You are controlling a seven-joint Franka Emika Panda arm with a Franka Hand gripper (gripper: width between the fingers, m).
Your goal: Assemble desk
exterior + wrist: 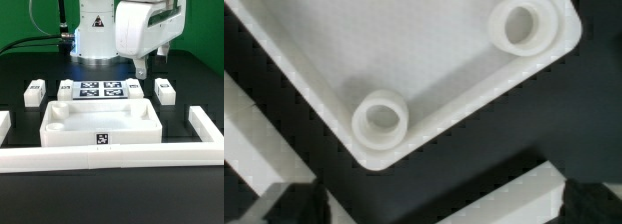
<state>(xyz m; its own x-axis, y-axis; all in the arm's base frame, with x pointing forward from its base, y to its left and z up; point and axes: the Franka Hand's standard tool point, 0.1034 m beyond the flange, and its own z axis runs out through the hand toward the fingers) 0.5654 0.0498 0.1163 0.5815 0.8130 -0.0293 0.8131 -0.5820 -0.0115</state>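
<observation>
Nearest you in the exterior view, the white border rail (110,158) runs across the front, and both its ends turn back along the sides. Just behind it sits the tabletop (100,122), rim up, with one square tag on its front wall.

Behind the tabletop you have a row on the black table (60,195):
- first leg block (35,95), at the exterior view's left
- second leg block (66,89), just beside the marker board (100,90)
- third leg block (135,89), just beside the board's other edge
- fourth leg block (163,93), at the exterior view's right

All four stand apart from the tabletop and from one another.

Higher up, the gripper (152,66) hangs near the tabletop's front right corner, not touching it. Its jaws are spread wide, with nothing between them. The arm's white base (92,35) stands farthest back.

The wrist view looks down into one corner of the tabletop. You can see one round socket (381,118) close to the rim's corner and a second round socket (530,25) along the same rim. The fingertips (274,205) are dark and blurred.
</observation>
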